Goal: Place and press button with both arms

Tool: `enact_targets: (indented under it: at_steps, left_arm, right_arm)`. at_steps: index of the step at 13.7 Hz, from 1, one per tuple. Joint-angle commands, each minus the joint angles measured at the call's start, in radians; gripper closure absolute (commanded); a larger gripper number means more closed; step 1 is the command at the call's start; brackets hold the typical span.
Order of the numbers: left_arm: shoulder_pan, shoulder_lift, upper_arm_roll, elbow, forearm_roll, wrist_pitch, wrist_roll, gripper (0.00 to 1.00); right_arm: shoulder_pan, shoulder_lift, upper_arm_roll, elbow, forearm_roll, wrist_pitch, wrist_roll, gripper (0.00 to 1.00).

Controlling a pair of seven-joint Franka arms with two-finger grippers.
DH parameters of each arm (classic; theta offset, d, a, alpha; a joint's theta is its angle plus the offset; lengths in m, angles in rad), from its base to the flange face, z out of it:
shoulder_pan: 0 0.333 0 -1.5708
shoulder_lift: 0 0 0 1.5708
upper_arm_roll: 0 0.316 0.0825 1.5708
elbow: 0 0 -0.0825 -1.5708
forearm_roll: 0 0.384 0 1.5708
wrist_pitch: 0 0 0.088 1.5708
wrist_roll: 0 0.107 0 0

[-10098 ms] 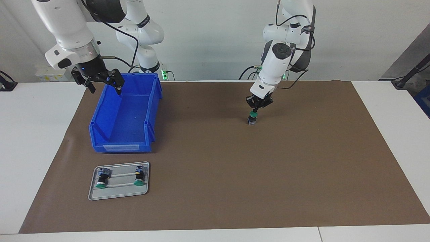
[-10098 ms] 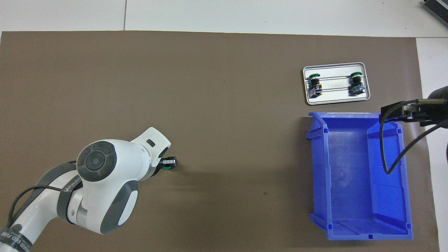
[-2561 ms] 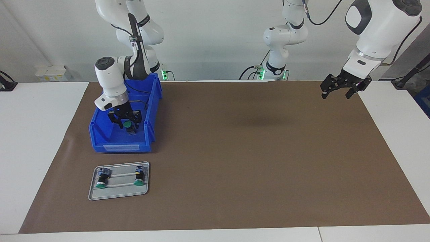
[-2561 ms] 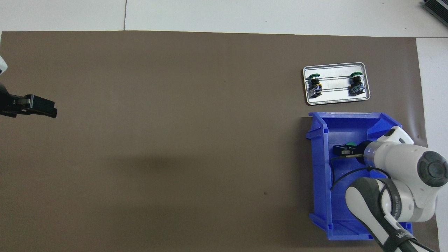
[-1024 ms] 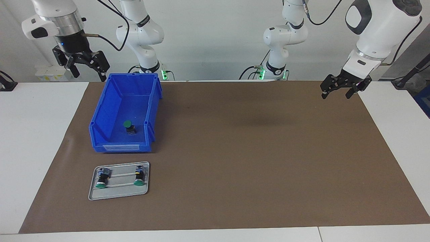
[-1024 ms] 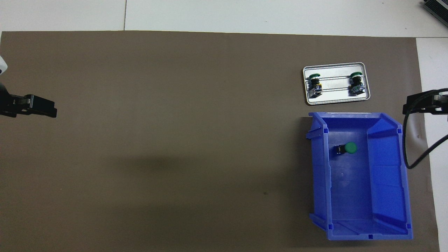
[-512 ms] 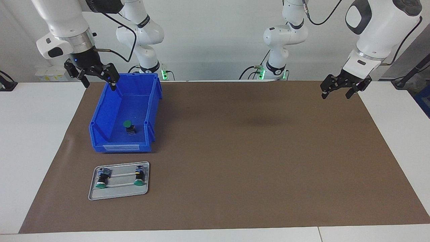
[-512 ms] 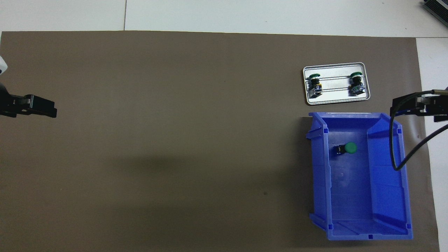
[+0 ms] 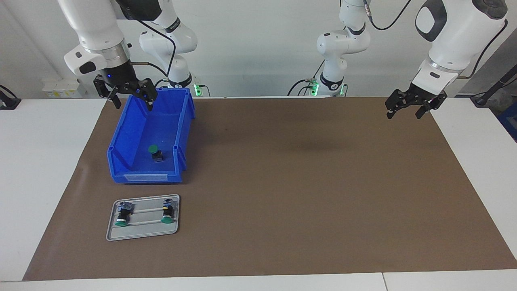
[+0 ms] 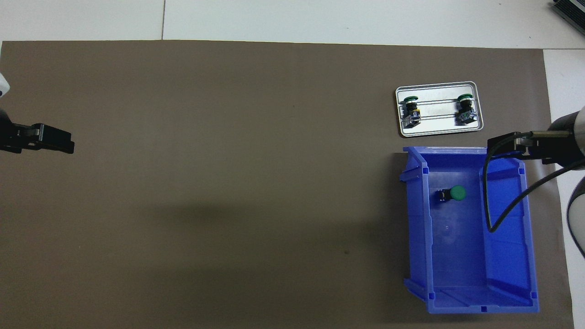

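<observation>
While both arms hang in the air with nothing in their jaws, the button [image 9: 154, 152] stands upright on the floor of the blue bin [image 9: 121, 161], its green cap on top and its dark body under it, toward the end of the bin that lies farther from the robots and apart from every wall. The right gripper [image 9: 130, 96] is raised over the bin's corner farthest from the robots at the right arm's end of the counter [image 9: 48, 161], jaws spread wide and empty, a black cable looping from its wrist over the bin; the overhead view shows it [image 10: 512, 146] over the bin's outer wall, well apart from the button [image 10: 454, 193]. The left gripper [image 9: 406, 109] waits over the edge of the brown mat [image 9: 303, 194] at the left arm's end of the counter, also wide open and holding nothing. Farther from the robots than the bin and just beside it lies a small metal tray [image 9: 141, 234] with two more buttons [image 9: 123, 212] on it, both lying on their sides, green caps pointing away from the robots, one toward each end of the tray.
</observation>
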Motion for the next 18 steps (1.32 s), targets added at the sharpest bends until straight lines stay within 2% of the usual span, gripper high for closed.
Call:
enact_targets:
  at_steps: [1, 5, 18]
  left_arm:
    - [0.005, -0.03, -0.001, -0.034, 0.016, 0.007, 0.01, 0.0]
    - [0.005, -0.03, -0.001, -0.034, 0.016, 0.007, 0.01, 0.0]
    - [0.005, -0.03, -0.003, -0.034, 0.016, 0.007, 0.008, 0.0]
  right_arm:
    - [-0.054, -0.011, -0.006, 0.003, 0.043, 0.0, -0.05, 0.0]
    - [-0.067, -0.005, -0.006, 0.005, -0.012, 0.002, -0.101, 0.0]
    - [-0.054, -0.009, 0.0, 0.001, -0.008, -0.004, -0.065, 0.0]
